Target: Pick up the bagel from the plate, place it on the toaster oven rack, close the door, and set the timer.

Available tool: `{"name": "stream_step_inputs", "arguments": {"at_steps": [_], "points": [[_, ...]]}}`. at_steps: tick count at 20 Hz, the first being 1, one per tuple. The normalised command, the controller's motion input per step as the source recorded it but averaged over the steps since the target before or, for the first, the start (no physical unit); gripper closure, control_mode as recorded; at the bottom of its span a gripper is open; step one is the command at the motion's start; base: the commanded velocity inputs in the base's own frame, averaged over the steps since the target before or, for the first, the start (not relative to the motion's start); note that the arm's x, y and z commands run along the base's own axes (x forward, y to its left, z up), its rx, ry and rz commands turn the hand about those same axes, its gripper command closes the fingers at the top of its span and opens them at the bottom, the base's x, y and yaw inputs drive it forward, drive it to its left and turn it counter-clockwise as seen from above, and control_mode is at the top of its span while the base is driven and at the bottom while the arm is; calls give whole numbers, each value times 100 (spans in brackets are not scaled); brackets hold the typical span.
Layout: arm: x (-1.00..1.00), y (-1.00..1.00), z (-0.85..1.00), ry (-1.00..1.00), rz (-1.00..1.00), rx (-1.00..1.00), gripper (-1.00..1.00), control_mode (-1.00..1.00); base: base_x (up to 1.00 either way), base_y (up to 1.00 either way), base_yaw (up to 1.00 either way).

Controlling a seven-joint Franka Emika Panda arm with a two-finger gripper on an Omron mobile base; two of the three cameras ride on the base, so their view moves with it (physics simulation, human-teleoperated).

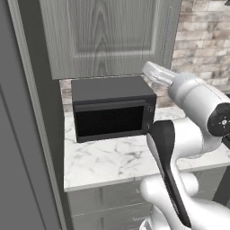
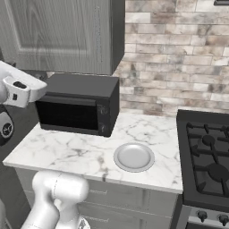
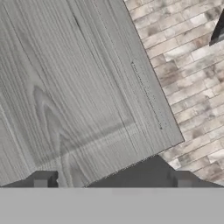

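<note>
The black toaster oven (image 1: 110, 90) (image 2: 82, 85) stands at the back of the marble counter. Its door (image 1: 110, 121) (image 2: 67, 115) with the dark glass window is shut, so the toaster oven rack is hidden. The light-grey plate (image 2: 133, 157) lies on the counter to the right of the oven, and its surface looks bare. The bagel is out of view. My gripper (image 3: 112, 181) is open, its fingertips (image 3: 41, 179) wide apart with nothing between them. It is raised above the oven's top (image 3: 144, 173) and faces the grey cabinet door.
A grey wood wall cabinet (image 1: 103, 36) (image 2: 58, 31) hangs low over the oven. A brick wall (image 2: 179, 53) runs behind. A black gas stove (image 2: 208, 156) borders the counter (image 1: 112, 157) on the right, and a tall grey panel (image 1: 22, 134) on the left.
</note>
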Motion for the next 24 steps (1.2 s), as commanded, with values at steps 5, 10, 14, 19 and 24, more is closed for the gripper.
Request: {"name": "stream_step_inputs", "arguments": {"at_steps": [5,10,14,19,24], "points": [[-30,0,33,2,0,-35,-100,-100,0,0,0],[0,6,51,21,12,31,-100,-100,0,0,0],[1,18,18,24,26,57,-100,-100,0,0,0],[10,21,0,35,31,79,-100,-100,0,0,0],[4,19,-22,50,23,92,-100,-100,0,0,0]]}}
